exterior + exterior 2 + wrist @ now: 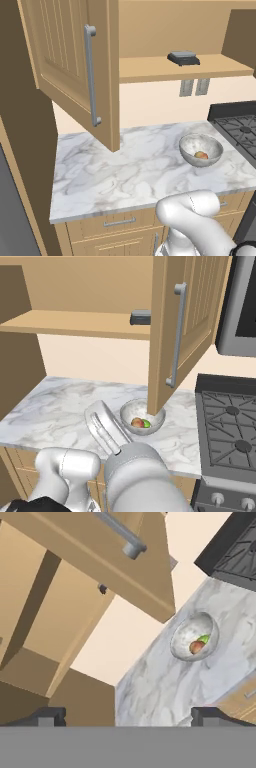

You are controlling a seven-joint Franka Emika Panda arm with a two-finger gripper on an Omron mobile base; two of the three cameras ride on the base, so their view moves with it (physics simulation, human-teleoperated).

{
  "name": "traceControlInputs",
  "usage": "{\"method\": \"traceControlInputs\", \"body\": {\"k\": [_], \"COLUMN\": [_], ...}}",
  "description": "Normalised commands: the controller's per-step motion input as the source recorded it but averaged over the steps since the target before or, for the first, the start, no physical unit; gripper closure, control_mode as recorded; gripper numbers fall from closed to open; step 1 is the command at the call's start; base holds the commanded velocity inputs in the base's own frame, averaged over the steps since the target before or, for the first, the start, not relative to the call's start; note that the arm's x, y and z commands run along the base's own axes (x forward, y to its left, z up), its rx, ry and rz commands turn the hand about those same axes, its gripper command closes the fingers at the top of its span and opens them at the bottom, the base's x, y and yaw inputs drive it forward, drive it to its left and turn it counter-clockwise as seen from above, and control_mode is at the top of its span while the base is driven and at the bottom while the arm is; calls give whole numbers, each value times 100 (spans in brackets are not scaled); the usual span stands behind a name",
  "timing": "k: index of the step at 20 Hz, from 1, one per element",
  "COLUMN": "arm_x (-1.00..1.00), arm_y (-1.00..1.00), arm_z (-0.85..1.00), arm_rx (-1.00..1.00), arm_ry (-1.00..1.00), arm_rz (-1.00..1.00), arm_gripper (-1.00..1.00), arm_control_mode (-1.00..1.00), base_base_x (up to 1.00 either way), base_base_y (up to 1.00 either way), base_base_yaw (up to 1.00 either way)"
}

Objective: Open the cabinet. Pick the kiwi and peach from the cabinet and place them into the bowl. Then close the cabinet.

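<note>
Inside the speckled grey bowl [142,417] on the marble bench [115,175] lie the reddish peach [196,647] and green kiwi [204,639], touching. Above, the light-wood cabinet [75,65] stands open, its raised-panel doors swung out; a flat dark block [183,58] sits on its shelf. The hand [128,716] is spread wide, empty.

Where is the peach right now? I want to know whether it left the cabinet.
The peach lies in the bowl on the marble counter, beside a green fruit, left of the stove.
</note>
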Motion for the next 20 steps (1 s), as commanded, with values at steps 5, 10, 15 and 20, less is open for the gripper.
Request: {"method": "traceControlInputs", "body": {"k": [5,10,15,20], "arm_x": [20,23,19,12], "arm_y": [-13,-11,-11,-22], "arm_z": [-8,-2,0,0], "arm_rx": [5,6,6,6], "arm_ry": [-22,-23,-19,-14], "arm_rz": [1,3,3,5], "arm_gripper": [-100,-100,-100,-100], "arm_control_mode": [-100,-100,-100,-100], "base_base_x": [0,0,0,0], "base_base_y": [0,0,0,0], "base_base_yaw": [0,0,0,0]}}
